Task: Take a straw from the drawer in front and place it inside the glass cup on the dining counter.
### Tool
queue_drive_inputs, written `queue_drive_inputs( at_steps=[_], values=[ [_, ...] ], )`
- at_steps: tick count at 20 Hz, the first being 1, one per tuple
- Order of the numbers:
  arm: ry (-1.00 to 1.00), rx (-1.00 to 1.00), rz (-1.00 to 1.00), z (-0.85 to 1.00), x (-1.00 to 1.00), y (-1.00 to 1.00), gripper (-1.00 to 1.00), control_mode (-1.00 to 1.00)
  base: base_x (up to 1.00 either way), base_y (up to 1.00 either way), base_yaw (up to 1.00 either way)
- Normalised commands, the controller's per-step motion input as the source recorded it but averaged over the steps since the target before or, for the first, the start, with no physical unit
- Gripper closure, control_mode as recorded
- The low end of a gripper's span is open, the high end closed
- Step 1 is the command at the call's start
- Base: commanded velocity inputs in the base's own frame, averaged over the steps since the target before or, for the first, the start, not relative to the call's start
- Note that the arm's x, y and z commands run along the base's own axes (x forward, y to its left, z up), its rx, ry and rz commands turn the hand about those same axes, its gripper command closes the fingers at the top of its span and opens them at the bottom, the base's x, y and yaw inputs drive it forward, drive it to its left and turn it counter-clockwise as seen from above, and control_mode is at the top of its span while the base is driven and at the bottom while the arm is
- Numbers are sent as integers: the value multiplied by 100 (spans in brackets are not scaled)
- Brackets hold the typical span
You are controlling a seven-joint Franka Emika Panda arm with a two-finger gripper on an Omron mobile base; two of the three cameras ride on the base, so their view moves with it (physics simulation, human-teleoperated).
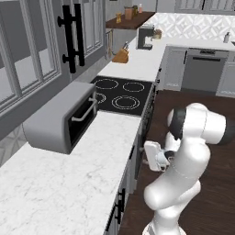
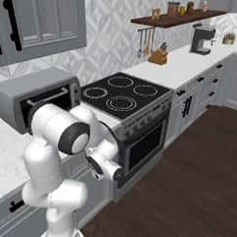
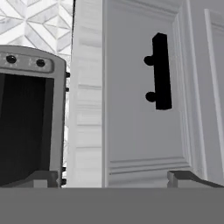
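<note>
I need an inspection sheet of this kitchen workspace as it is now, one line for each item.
Surface: white marble worktop, bare in front.
Job's things: grey panelled drawer front with black bar handle, closed; straw and cup nothing seen.
Clutter: grey toaster oven, black cooktop, wooden knife block, dark coffee machine.
Gripper: gripper open, holding nothing, facing the drawer front.
Cables: nothing seen.
Surroundings: dark wood floor, wooden wall shelf, glass-front grey upper cabinets.
</note>
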Motion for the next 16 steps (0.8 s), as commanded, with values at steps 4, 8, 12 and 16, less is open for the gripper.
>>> queue_drive_inputs(
  at_steps=[4, 8, 12, 16],
  values=[
    [0, 9, 0, -29, 29, -6, -100, -100, 0, 0, 0],
    [0, 4, 0, -23, 42, -1, -100, -100, 0, 0, 0],
    [0, 0, 0, -20, 60, 0, -100, -100, 0, 0, 0],
    [0, 0, 0, -26, 66, 0, -100, -100, 0, 0, 0]
  ],
)
